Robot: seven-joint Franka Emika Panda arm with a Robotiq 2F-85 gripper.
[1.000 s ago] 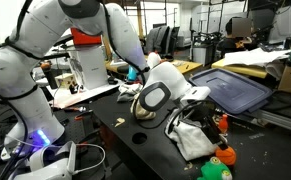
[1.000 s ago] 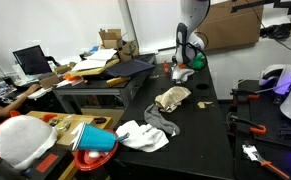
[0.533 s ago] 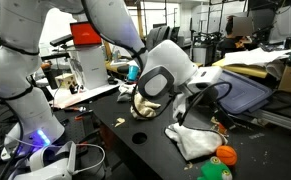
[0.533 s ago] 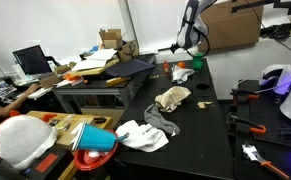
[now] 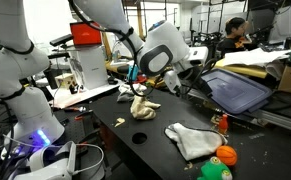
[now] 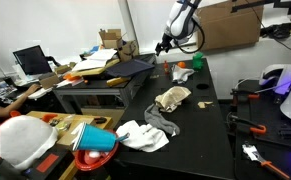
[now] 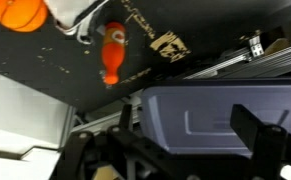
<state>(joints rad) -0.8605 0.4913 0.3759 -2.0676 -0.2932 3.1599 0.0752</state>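
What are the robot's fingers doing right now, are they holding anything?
Gripper: open, fingers spread apart, nothing held.

Black table [image 5: 135,140]. White cloth [image 5: 190,140] at lower right, beige cloth [image 5: 142,106] mid-frame. Orange ball [image 5: 226,155] beside green frog toy [image 5: 215,172]. In the wrist view, orange-red toy [image 7: 113,55] above slate-blue bin [image 7: 200,115]. White arm [image 5: 165,45].
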